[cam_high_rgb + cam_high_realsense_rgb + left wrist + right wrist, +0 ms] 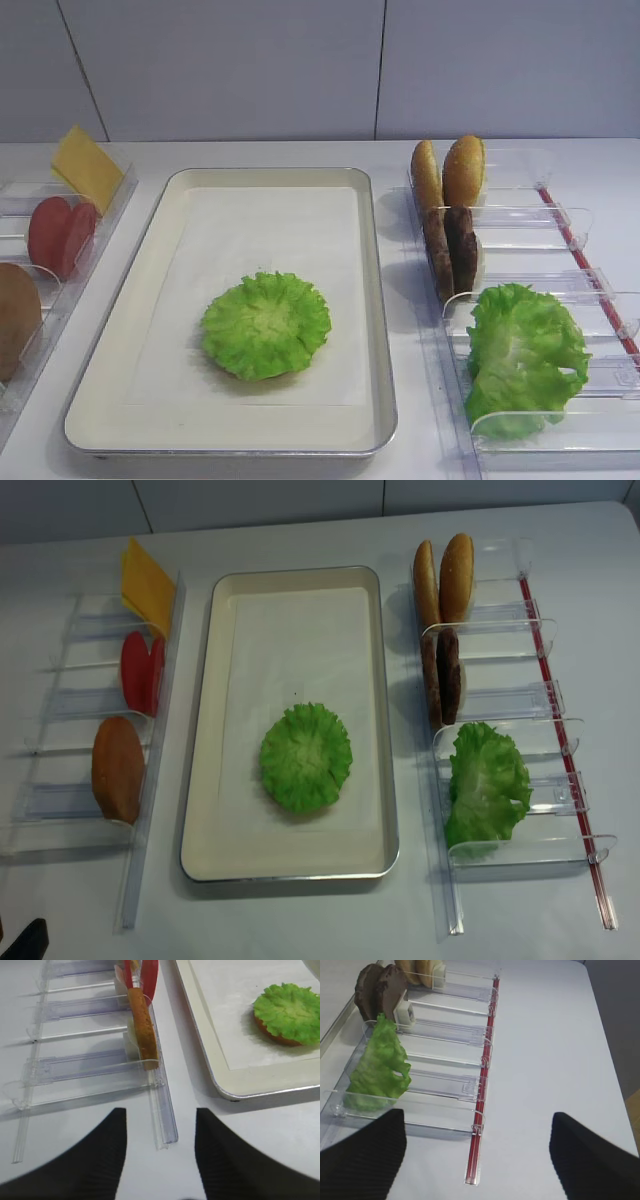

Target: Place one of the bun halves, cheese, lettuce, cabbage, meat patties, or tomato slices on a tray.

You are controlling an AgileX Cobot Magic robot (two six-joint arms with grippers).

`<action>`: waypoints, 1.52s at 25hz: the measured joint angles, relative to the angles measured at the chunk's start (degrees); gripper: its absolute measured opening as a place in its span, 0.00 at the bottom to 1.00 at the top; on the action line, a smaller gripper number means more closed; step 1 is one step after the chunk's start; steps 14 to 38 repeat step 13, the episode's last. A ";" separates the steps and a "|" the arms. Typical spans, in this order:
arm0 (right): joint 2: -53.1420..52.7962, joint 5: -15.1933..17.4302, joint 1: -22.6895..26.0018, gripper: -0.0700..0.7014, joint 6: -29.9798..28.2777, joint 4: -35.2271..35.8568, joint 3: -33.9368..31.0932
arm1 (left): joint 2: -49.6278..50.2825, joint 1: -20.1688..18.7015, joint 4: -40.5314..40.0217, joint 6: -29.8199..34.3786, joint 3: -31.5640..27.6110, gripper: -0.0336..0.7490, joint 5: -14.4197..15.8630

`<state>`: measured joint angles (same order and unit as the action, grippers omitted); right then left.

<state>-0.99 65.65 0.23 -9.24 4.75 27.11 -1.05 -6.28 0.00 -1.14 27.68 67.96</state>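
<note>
Right gripper [477, 1152], jaws wide and empty, above the table; left gripper [160, 1152] likewise but only part open. A careless reach could dislodge lettuce [265, 324] stacked on the tray [375, 300].

Neither arm shows in the two high views, apart from a dark sliver at the bottom left corner of the realsense view that is too small to identify. The right claw [477, 1152] appears only in its own wrist view: two black ribbed fingers [362, 1160] spread wide apart, nothing between them, held above the worktop [555, 1050]. The left claw [160, 1155] likewise shows two black ribbed fingers [87, 1165] parted with an empty gap, also clear of the worktop.
</note>
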 joint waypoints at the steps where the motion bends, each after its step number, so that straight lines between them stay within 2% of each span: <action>1: 0.00 0.00 0.00 0.83 0.00 0.00 0.00 | 0.00 0.00 0.00 0.00 0.00 0.46 0.00; 38: 0.00 0.00 0.00 0.83 -0.13 0.00 0.00 | 0.00 0.00 0.00 0.00 0.00 0.46 0.00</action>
